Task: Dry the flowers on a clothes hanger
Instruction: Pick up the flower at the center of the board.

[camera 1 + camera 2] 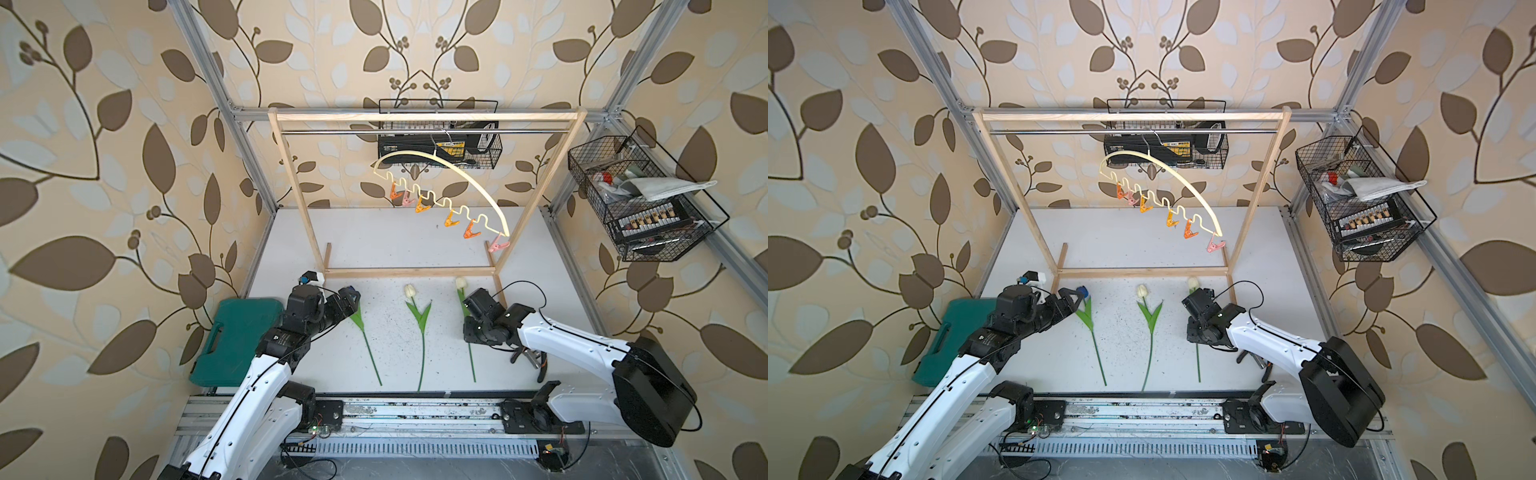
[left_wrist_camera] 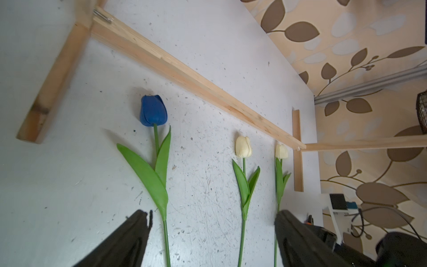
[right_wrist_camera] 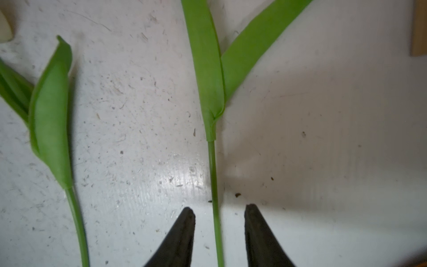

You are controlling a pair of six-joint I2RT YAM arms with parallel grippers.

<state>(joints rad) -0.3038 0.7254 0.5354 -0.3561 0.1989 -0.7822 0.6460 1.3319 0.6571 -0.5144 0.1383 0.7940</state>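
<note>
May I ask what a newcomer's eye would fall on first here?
A blue tulip, a middle cream tulip and a right cream tulip lie in a row on the table. The cream clothes hanger with orange and pink clips hangs tilted from the metal rod of the wooden rack. The right gripper straddles the right cream tulip's stem without touching it.

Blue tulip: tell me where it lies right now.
In a top view the blue tulip lies flat on the table, on the robot's left of the middle cream tulip, its head beside the left gripper.
</note>
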